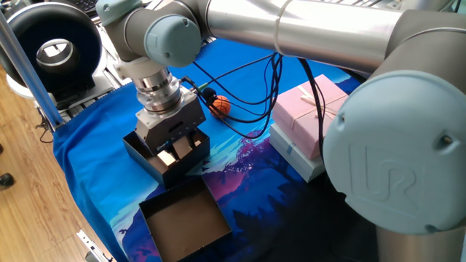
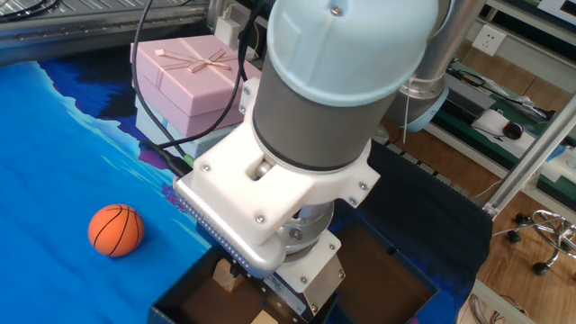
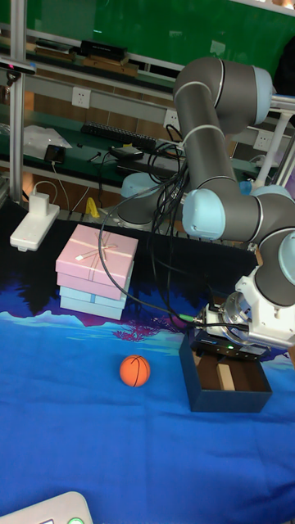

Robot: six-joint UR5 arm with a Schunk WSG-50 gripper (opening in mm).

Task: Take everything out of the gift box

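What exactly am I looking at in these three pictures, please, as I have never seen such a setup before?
It is one robot arm with a two-finger gripper, seen by three fixed cameras: two look at the table from different sides, and a tall one faces it from the front. The table is covered by a blue printed cloth. The gripper reaches down into the black gift box, where pale wooden pieces lie; I cannot tell whether it grips one. The orange ball already lies outside on the cloth. Nearby are a shallow brown-lined tray and a pink box with a ribbon bow stacked on a pale blue one.
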